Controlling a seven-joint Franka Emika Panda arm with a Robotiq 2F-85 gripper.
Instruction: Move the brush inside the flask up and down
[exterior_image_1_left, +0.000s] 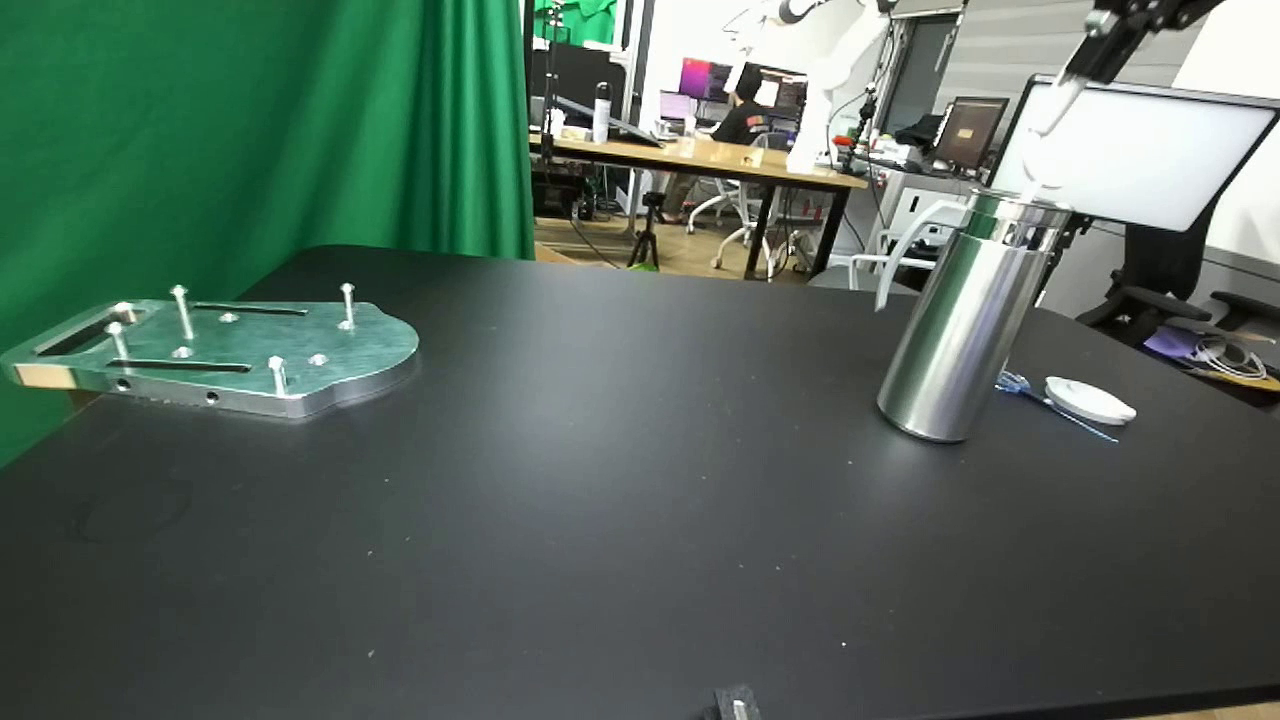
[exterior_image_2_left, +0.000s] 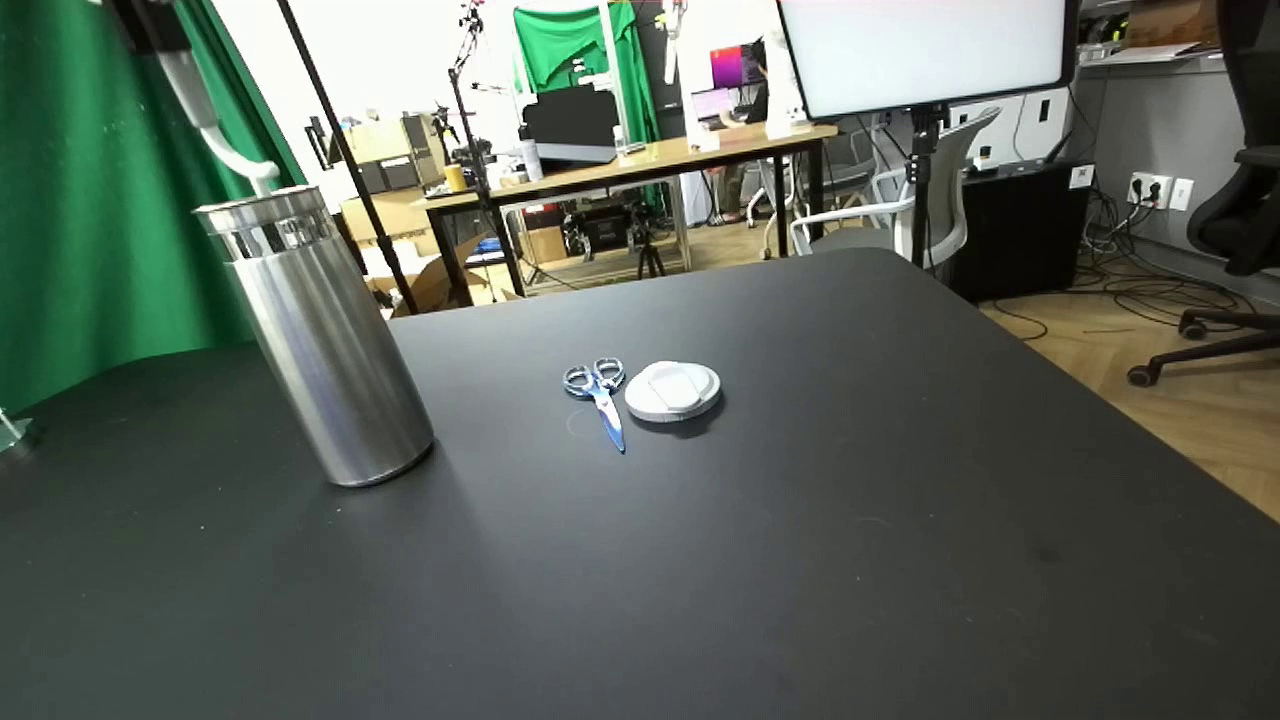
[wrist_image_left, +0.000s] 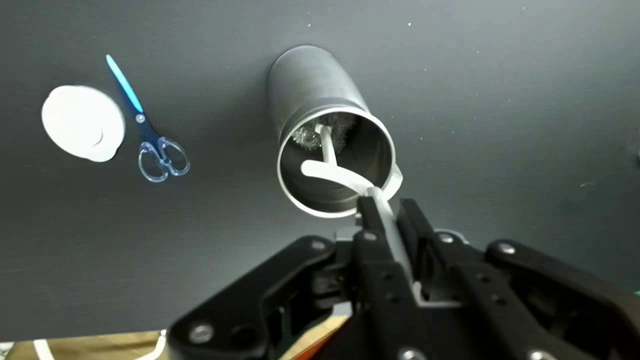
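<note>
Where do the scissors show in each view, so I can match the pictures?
In an exterior view: scissors at the right, mid-height.
In an exterior view: scissors near the centre.
In the wrist view: scissors at upper left.
Shared landmark in all three: the steel flask.

in both exterior views, flask (exterior_image_2_left: 332, 355) hides brush head (wrist_image_left: 325, 132)

Had 1 flask (exterior_image_1_left: 963, 325), 1 brush (wrist_image_left: 332, 172), 1 gripper (wrist_image_left: 389, 212), 1 pair of scissors (wrist_image_left: 143, 123), 1 white lid (wrist_image_left: 82, 122), 1 slotted plate (exterior_image_1_left: 245, 340), 4 bolts (exterior_image_1_left: 184, 314) stood on it, 1 black table (exterior_image_1_left: 620, 470) was near, 1 wooden desk (exterior_image_1_left: 720, 168) far
</note>
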